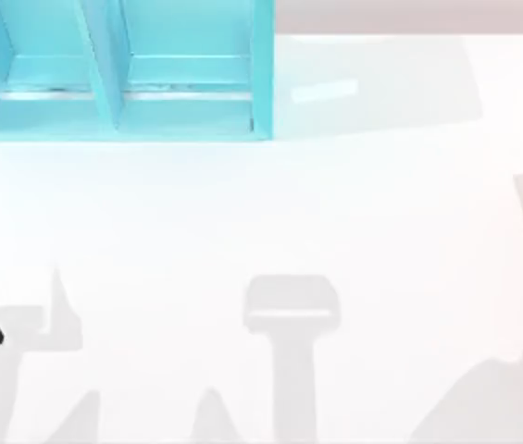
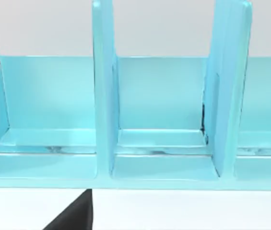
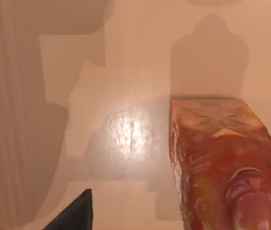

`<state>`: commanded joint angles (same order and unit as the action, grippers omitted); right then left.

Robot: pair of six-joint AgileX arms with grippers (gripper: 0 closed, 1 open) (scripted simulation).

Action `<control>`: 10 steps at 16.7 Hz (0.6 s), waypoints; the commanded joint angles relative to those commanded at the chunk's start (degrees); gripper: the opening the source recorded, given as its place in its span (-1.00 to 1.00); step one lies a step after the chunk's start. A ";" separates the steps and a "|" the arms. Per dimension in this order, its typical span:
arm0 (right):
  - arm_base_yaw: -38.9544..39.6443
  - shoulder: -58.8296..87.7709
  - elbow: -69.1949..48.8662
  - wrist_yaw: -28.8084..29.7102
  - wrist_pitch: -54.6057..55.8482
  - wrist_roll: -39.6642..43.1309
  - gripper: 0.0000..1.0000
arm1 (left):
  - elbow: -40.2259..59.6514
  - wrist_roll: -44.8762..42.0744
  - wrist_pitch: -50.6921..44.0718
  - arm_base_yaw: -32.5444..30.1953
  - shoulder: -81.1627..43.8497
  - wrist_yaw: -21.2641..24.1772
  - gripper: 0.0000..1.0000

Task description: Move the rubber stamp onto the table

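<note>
Orange-brown stamp (image 3: 224,163) at the lower right of the right wrist view, close above the worktop (image 1: 270,222), seemingly being carried; whether the tool grasps it, I cannot tell. Next: lower and release.

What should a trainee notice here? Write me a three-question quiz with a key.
1. True or false: the shelf is red.
2. Which wrist view has the stamp close up? A) left B) right
3. Fill in: in the top view, the shelf stands at the table's far ___ corner.
Key: 1 false, it is turquoise; 2 B; 3 left.
</note>
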<state>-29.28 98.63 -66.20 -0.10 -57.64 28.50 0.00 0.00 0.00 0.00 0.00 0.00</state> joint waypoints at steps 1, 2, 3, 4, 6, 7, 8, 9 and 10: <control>-0.01 0.93 1.52 0.00 2.45 0.01 1.00 | 0.00 0.00 0.00 0.00 0.00 0.00 1.00; 0.01 1.93 2.95 -0.01 4.86 -0.01 1.00 | 0.00 0.00 0.00 0.00 0.00 0.00 1.00; 0.04 2.88 4.24 -0.01 7.09 -0.05 1.00 | 0.00 0.00 0.00 0.00 0.00 0.00 1.00; 0.09 3.67 5.31 -0.01 8.96 -0.11 1.00 | 0.00 0.00 0.00 0.00 0.00 0.00 1.00; 0.17 4.54 6.50 0.01 11.03 -0.22 1.00 | 0.00 0.00 0.00 0.00 0.00 0.00 1.00; 0.18 4.60 6.58 0.01 11.16 -0.23 1.00 | 0.00 0.00 0.00 0.00 0.00 0.00 1.00; 0.18 4.60 6.58 0.01 11.16 -0.23 1.00 | 0.00 0.00 0.00 0.00 0.00 0.00 1.00; 0.18 4.60 6.58 0.01 11.16 -0.23 1.00 | 0.00 0.00 0.00 0.00 0.00 0.00 1.00; 0.18 4.60 6.58 0.01 11.16 -0.23 1.00 | 0.00 0.00 0.00 0.00 0.00 0.00 1.00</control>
<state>-29.11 103.23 -59.63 -0.10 -46.48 28.27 0.00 0.00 0.00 0.00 0.00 0.00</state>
